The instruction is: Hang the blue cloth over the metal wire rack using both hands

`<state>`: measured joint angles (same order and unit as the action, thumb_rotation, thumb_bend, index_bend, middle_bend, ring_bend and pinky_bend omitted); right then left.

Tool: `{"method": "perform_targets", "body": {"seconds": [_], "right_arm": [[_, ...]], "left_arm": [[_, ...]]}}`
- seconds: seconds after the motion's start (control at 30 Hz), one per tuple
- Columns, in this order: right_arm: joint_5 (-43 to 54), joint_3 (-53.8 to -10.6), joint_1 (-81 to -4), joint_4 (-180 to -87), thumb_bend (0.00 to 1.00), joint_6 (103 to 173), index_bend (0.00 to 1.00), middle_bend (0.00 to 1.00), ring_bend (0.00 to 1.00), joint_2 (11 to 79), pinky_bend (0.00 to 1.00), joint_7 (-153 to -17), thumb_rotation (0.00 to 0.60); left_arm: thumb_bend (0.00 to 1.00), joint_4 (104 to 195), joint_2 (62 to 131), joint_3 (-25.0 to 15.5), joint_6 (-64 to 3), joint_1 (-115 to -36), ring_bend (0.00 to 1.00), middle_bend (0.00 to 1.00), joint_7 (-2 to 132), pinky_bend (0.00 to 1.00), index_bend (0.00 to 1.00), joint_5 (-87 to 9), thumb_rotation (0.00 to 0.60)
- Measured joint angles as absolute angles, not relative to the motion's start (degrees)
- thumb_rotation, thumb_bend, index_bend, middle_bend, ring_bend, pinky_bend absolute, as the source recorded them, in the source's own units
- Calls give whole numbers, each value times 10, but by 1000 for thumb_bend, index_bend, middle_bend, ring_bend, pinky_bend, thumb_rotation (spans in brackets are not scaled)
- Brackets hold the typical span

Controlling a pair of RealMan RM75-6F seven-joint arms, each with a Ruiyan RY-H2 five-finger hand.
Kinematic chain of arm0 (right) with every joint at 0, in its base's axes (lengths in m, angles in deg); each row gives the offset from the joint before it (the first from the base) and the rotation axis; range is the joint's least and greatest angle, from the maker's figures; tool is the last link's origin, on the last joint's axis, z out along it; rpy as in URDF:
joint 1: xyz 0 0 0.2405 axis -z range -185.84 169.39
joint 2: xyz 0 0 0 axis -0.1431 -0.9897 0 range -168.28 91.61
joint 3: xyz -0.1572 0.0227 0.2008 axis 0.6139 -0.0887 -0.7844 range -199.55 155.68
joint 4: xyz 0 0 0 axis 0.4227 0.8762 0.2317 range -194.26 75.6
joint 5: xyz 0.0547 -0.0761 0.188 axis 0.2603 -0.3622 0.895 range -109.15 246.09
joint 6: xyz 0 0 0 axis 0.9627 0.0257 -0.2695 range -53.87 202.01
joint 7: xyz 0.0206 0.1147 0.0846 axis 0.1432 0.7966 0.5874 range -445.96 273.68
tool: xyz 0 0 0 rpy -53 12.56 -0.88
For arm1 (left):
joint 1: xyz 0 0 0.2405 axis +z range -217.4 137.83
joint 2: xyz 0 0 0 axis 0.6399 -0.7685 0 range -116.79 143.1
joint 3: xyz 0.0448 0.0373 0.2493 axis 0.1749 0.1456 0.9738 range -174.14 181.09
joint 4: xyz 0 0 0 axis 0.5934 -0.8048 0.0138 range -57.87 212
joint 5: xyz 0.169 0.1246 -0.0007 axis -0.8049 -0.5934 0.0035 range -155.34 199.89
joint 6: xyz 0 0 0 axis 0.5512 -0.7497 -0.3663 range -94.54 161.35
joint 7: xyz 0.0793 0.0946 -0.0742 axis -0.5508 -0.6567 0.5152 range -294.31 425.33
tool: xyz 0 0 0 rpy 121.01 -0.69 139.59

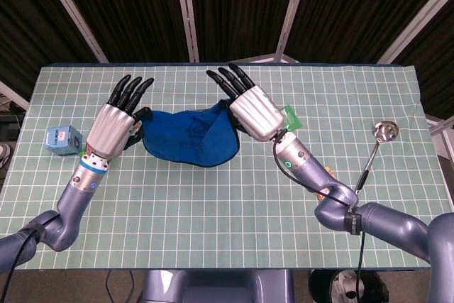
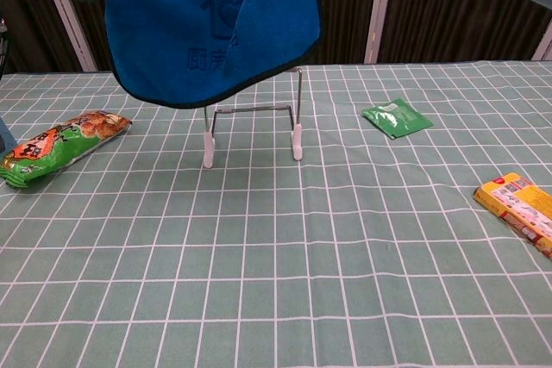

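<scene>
Blue cloth is up in the air, stretched betw. both hands, sagging in the middle; long axis runs left-right across the desk. Left hand pinches the cloth's left top corner underneath, upper fingers stretched fwd; right hand holds the right top corner the same way, cloth bunched under the palm. In chest view the cloth hangs from the top of frame, lower hem just above and in front of the metal wire rack, which stands upright on the desk w/ its top bar hidden behind the hem. So rack sits directly below/slightly beyond the cloth, bar roughly parallel to the cloth's long axis, about midway betw. hands; neither hand clearly nearer. Judgement: next move needs cloth carried a bit further away from robot, then lowered so the hem falls either side of the bar. Room: snack bag well off to left, green packet to right, yellow box and ladle far right; nothing close to rack's feet.
</scene>
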<state>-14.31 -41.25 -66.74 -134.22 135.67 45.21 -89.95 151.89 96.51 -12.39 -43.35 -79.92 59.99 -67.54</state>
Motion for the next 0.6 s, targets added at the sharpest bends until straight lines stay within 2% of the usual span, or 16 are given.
{"method": "perform_targets", "body": {"seconds": [0.27,0.6], "right_arm": [[-89,-434,-698,-1276,632,1313,636,38,0,489,12,-903,600],[-74,-418,-713,-1150,633,1278,636,38,0,553,12,-854,600]], "left_arm": [[530,1472,988,-144,-407,-829,0,0,597,0,816,-644,600],[530,1368,1044,-142,-356,-861,0,0,625,0,816,-609,600]]}}
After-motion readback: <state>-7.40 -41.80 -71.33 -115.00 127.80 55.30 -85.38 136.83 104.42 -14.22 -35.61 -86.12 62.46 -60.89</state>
